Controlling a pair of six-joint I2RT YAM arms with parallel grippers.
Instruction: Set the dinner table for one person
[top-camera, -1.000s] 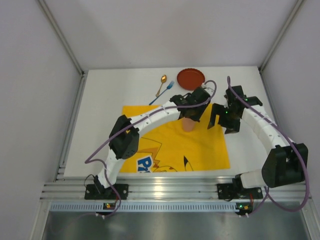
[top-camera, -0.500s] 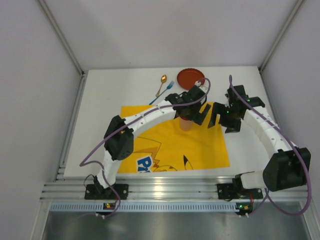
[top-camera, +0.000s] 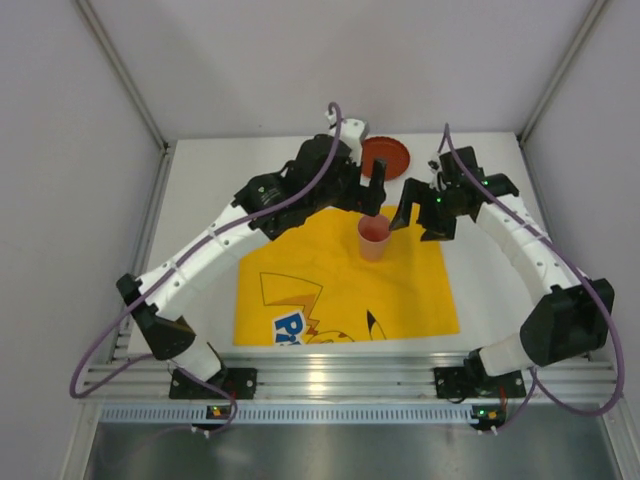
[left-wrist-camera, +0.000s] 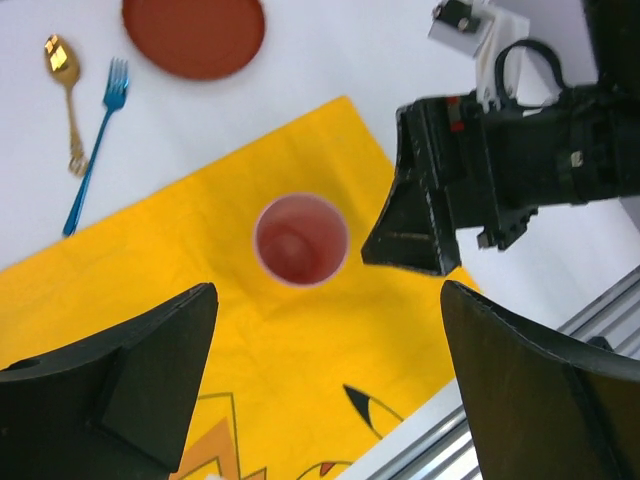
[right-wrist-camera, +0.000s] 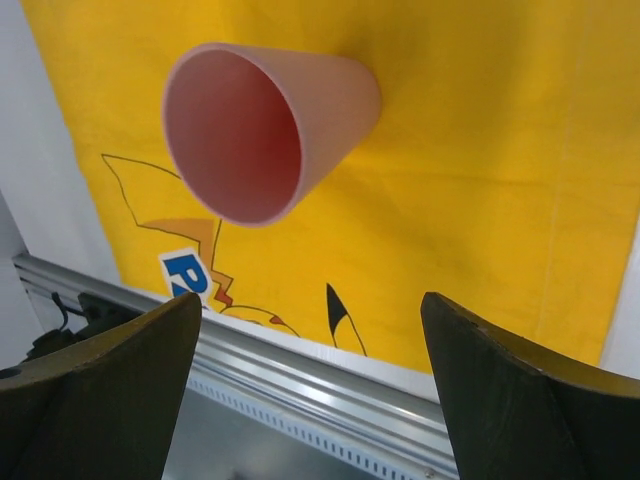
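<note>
Evidently the pink cup (top-camera: 373, 236) stands upright near the far right corner of the yellow cartoon cloth (top-camera: 400, 290), which seems to serve as the placemat on the white dinner table (top-camera: 200, 220). The left gripper (left-wrist-camera: 328, 300) hangs above the cup and the right gripper (right-wrist-camera: 310, 305) sits just beside it, both spread wide and empty. The red plate (left-wrist-camera: 195, 35), gold spoon (left-wrist-camera: 65, 100) and blue fork (left-wrist-camera: 95, 140) lie off the cloth by the table's far edge, probably still to be placed.

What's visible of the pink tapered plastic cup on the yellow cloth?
The pink tapered plastic-looking cup stands upright, mouth up, empty, wider at its rim than at its base. It sits on the yellow cartoon-printed cloth, near its far edge. The left gripper and right gripper, both open, are close by, neither touching it.
</note>
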